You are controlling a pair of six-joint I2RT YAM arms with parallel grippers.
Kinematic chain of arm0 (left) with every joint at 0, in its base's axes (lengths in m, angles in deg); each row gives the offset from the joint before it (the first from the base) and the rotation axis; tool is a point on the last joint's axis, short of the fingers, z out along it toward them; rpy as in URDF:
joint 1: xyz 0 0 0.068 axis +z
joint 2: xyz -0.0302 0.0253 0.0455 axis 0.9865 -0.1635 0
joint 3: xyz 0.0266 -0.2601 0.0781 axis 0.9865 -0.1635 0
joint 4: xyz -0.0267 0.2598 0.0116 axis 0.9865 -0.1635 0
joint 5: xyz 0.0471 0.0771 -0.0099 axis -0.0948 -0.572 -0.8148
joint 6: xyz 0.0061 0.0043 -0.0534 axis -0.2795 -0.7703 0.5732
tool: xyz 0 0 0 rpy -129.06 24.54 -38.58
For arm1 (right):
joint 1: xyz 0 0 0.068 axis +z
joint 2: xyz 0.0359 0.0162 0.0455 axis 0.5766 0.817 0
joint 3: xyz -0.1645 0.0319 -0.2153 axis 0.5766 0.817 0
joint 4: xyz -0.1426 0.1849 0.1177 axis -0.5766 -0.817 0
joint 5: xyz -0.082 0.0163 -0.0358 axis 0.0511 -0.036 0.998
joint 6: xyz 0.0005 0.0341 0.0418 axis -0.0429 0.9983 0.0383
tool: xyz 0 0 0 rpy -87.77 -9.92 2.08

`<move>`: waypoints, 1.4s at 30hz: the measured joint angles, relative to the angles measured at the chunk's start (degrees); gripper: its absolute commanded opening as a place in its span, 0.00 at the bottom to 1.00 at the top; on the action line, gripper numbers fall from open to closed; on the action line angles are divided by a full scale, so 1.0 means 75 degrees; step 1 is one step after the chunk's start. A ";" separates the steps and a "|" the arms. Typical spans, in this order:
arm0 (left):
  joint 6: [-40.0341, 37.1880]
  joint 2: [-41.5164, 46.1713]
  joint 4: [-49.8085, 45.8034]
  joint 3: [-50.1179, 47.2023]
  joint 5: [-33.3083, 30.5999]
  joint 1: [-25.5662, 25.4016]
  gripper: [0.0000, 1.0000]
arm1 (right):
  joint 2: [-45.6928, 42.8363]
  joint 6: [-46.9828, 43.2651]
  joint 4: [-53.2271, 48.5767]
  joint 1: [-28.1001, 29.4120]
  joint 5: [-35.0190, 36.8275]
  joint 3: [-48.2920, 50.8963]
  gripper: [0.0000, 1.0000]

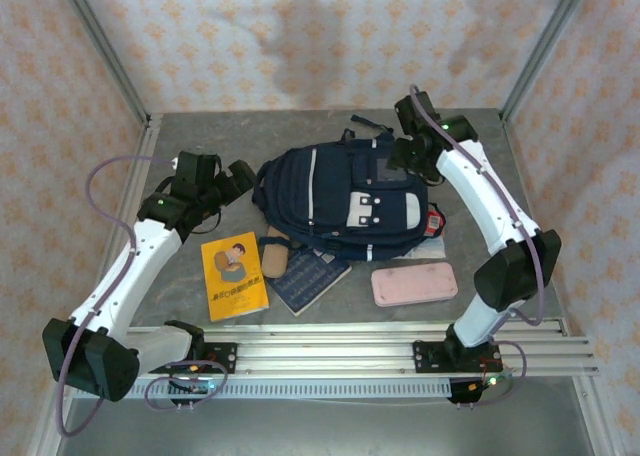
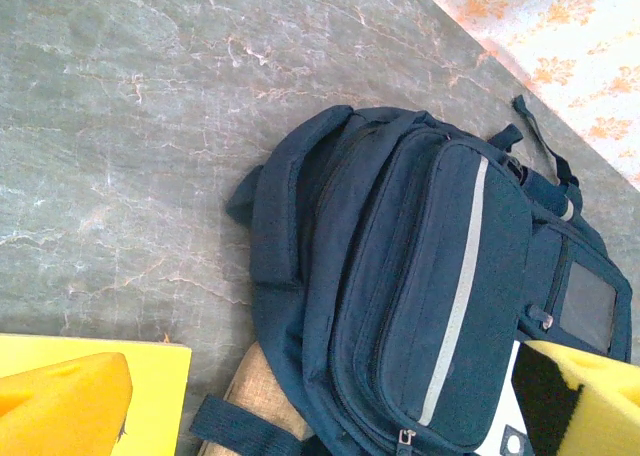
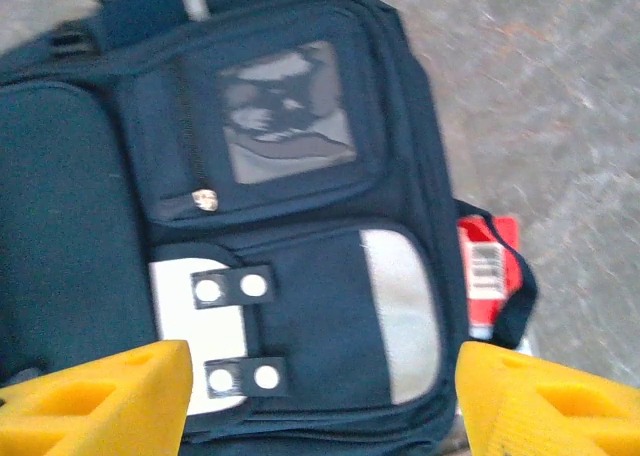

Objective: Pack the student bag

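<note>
A: Student bag [image 1: 345, 201] lies mid table [image 1: 200, 141], apparently zipped; left gripper [image 1: 238, 179] and right gripper [image 1: 403, 154] flank it, left spread wide, right part open, both empty.
B: Yellow book [image 1: 233, 274], pink case [image 1: 414, 282] lie outside: packing not yet begun.

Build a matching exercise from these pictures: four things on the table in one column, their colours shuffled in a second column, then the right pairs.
Things:
1. student bag
2. booklet
3. flat case
4. barcoded packet, tucked under the bag's edge

Colours:
A. pink
B. red
C. navy with white stripes
D. yellow

Pairs: 1-C, 2-D, 3-A, 4-B.
</note>
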 measured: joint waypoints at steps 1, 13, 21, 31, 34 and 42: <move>0.0000 -0.0026 -0.0003 0.0000 0.0026 0.0000 0.99 | 0.0082 0.0023 0.0117 0.0137 -0.0111 -0.0090 0.69; -0.0012 -0.0259 0.0012 0.0000 0.0411 0.0000 0.98 | 0.2305 0.0807 0.2340 0.1559 -0.2634 -0.0370 0.59; -0.0061 -0.0268 0.0125 0.0000 0.0580 0.0000 0.96 | 0.3564 0.1035 0.2824 0.1754 -0.3319 -0.0769 0.49; -0.0064 -0.0323 0.0236 0.0000 0.0682 0.0000 0.94 | 0.4028 0.1142 0.3241 0.1973 -0.3838 -0.1043 0.17; -0.0064 -0.0323 0.0283 -0.0006 0.0755 -0.0003 0.93 | 0.4039 0.1119 0.3284 0.1970 -0.3914 -0.1037 0.17; -0.0175 -0.0323 0.0356 -0.0044 0.0807 -0.0050 0.93 | 0.4039 0.0994 0.3398 0.1967 -0.3993 -0.0871 0.00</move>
